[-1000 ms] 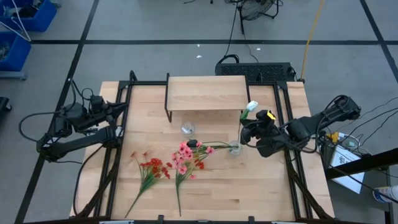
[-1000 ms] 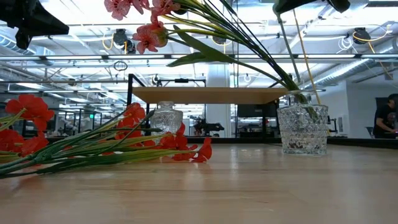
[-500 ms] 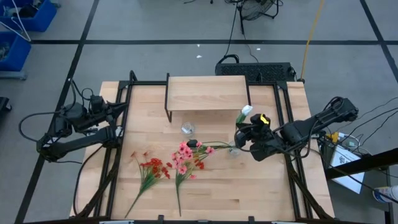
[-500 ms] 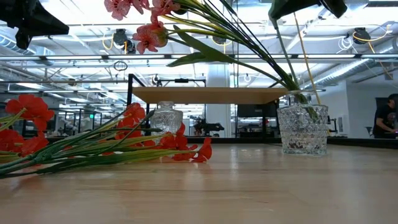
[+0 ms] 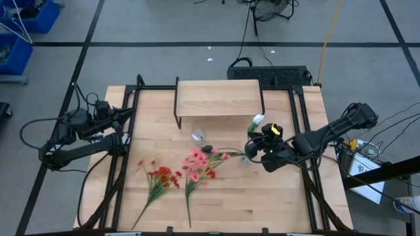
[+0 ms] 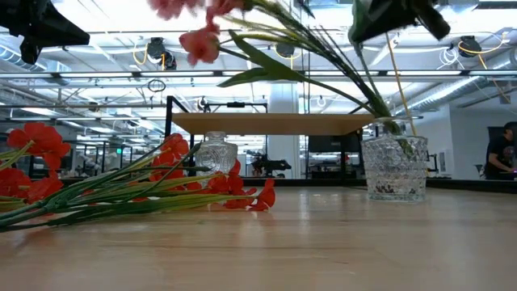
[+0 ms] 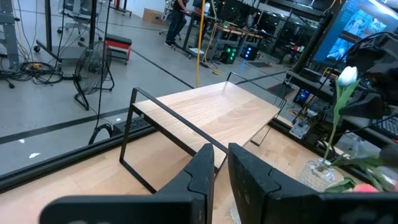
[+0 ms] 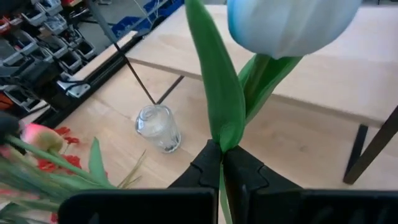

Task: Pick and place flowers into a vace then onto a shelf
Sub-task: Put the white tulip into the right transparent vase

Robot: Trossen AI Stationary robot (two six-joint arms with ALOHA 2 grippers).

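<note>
Right gripper point(image 5: 252, 145) is sitting right over the bigger glass vase point(image 6: 393, 167), the one out in front of the shelf's point(image 5: 217, 98) right end. Its jaws are closed tight on the stem of a white tulip point(image 8: 291, 23), and the bud pokes up above the jaws toward the shelf. That vase already holds a spray of pink flowers point(image 5: 195, 162) leaning way over, blossoms hanging out over the bench point(image 5: 262, 203) on the far side from the gripper. A smaller empty glass vase point(image 5: 197, 136) stands closer to the shelf, just in front of its front edge. Two more bunches lie flat on the bench, including the red flowers point(image 5: 162, 177), well away from the shelf. Left gripper point(image 7: 220, 169) is parked off the shelf's left side, jaws slightly open and holding nothing.
</note>
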